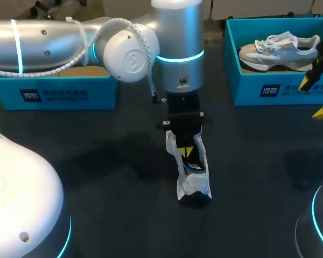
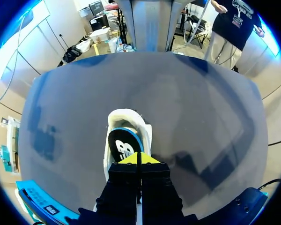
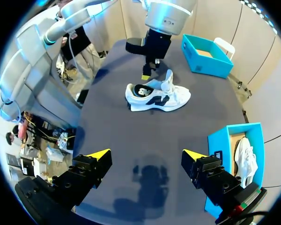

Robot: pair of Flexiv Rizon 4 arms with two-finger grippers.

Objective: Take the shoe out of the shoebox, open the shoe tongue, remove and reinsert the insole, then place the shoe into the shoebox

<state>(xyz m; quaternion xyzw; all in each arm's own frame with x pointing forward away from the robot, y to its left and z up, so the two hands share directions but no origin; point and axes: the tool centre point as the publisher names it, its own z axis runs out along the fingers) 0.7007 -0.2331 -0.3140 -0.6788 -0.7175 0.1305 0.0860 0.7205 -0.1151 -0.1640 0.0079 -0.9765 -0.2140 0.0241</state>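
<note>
The shoe [image 1: 192, 174] stands mid-desk, dark insole [image 2: 123, 146] showing — the left gripper [image 2: 138, 158] hangs over its opening, fingers pressed together. Farther off, the right gripper [image 3: 145, 155] gapes wide near the right edge, by the far-right shoebox [image 1: 247, 88].

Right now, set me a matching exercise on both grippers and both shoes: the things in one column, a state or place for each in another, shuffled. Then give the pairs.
1. left gripper
2. right gripper
3. white and navy shoe
4. grey shoe

A. inside the blue box
B. wide open
C. on the table
D. shut

Pairs: 1-D, 2-B, 3-C, 4-A.
</note>
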